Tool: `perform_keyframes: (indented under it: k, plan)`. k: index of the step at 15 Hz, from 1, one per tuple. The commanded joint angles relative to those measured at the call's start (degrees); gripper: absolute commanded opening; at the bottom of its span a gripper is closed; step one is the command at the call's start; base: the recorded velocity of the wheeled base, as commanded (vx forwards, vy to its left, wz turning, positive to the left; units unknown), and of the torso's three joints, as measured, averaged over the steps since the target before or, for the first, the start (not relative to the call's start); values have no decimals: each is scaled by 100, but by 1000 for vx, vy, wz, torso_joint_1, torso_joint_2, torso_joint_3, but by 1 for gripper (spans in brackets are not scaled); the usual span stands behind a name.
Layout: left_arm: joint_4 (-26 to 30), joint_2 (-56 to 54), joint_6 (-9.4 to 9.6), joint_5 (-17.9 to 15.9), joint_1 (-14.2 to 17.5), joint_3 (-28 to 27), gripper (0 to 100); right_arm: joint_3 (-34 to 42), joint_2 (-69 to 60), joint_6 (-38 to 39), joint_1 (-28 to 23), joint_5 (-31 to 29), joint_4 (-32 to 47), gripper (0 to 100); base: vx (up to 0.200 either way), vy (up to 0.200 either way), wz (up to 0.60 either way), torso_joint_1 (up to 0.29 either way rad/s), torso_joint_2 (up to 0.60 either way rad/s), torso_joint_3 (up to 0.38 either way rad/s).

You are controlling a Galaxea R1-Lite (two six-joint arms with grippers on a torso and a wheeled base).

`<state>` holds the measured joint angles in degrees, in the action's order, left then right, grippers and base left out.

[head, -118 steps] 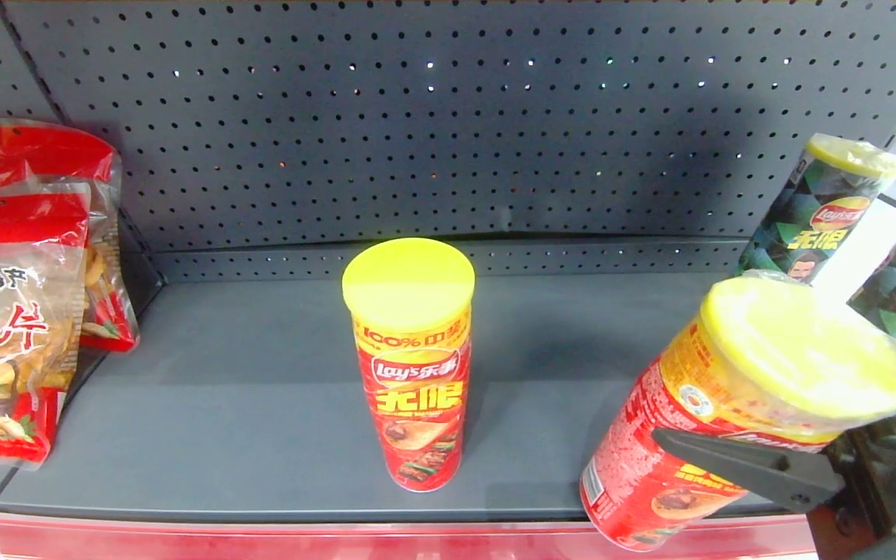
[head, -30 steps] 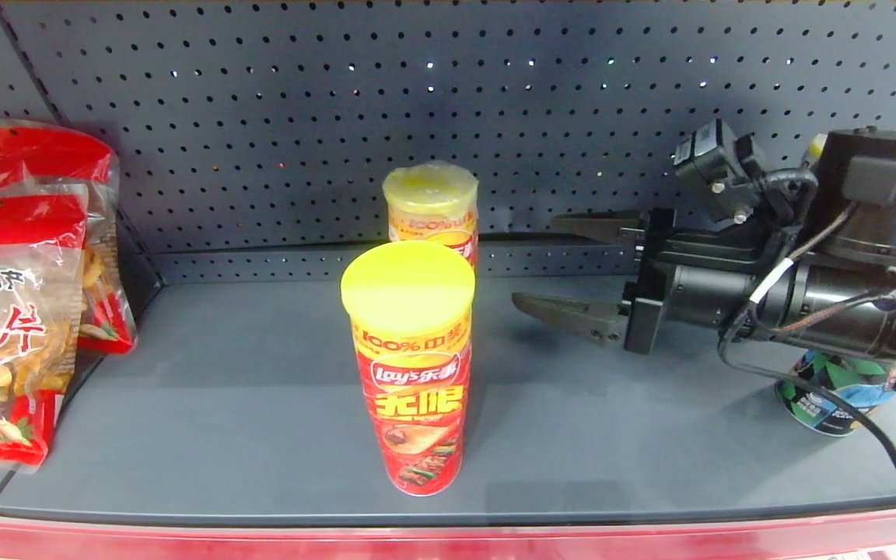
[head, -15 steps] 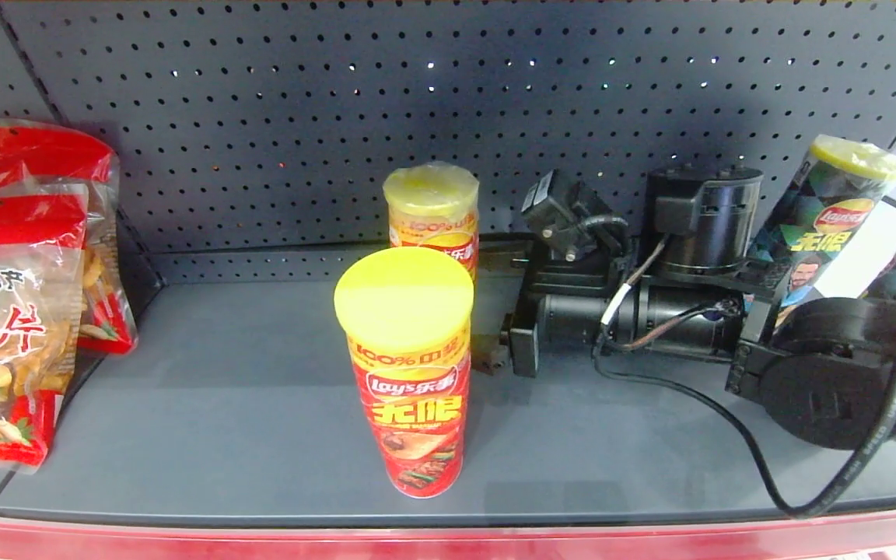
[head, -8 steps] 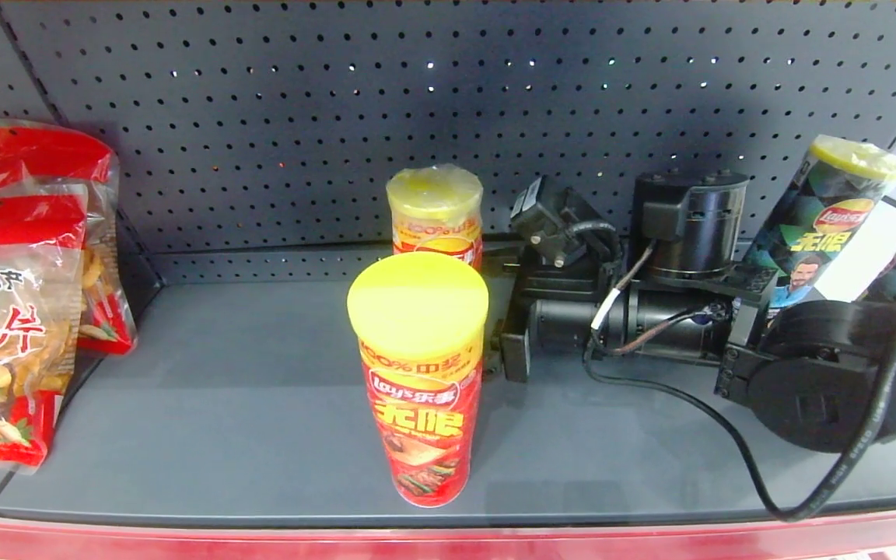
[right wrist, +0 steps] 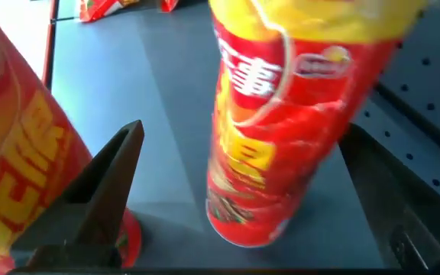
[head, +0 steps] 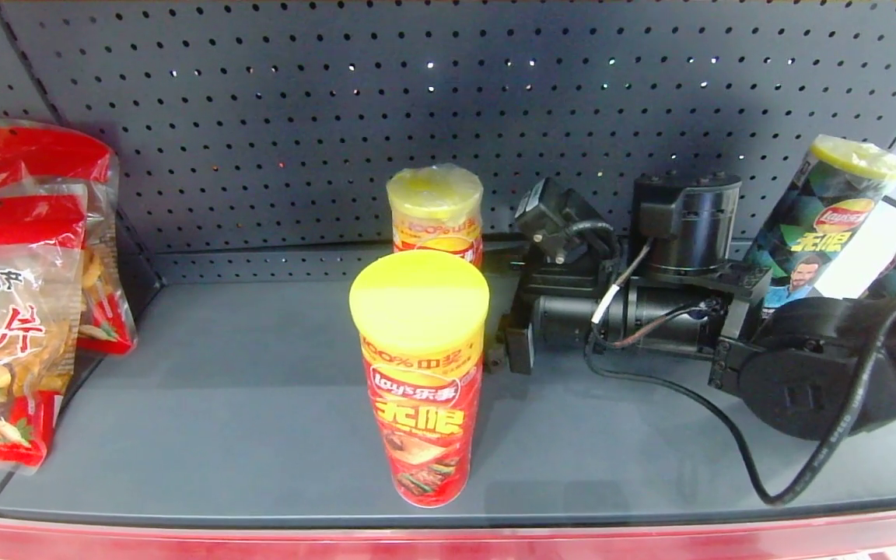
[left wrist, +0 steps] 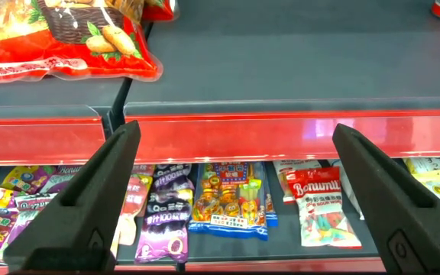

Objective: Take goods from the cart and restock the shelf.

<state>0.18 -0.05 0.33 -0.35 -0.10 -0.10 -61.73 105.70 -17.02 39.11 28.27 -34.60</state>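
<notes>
Dark grey pegboard back panel (head: 572, 117), light pinpoints through its holes, grey shelf deck (head: 246, 404), red front rail (left wrist: 281, 137) along its edge

Carried can (head: 434, 204) now standing at shelf (head: 261, 404) rear, right hand (right wrist: 239, 153) returned around it.

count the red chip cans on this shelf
2. The front red can stands near the front edge of the shelf; the rear red can stands behind it by the pegboard, inside the open right gripper. The right arm may hide more.
</notes>
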Motion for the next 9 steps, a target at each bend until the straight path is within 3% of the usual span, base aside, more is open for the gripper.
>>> perform_keyframes:
  k: [1, 9]
  plan:
    - [-1, 5, 2, 0, 1, 1, 100, 56, -120, -30, -123, 12, -3, 100, 0, 0, 0, 0, 0, 0]
    - [-1, 5, 2, 0, 1, 1, 100, 627, -692, -100, -914, 196, -3, 100, 0, 0, 0, 0, 0, 0]
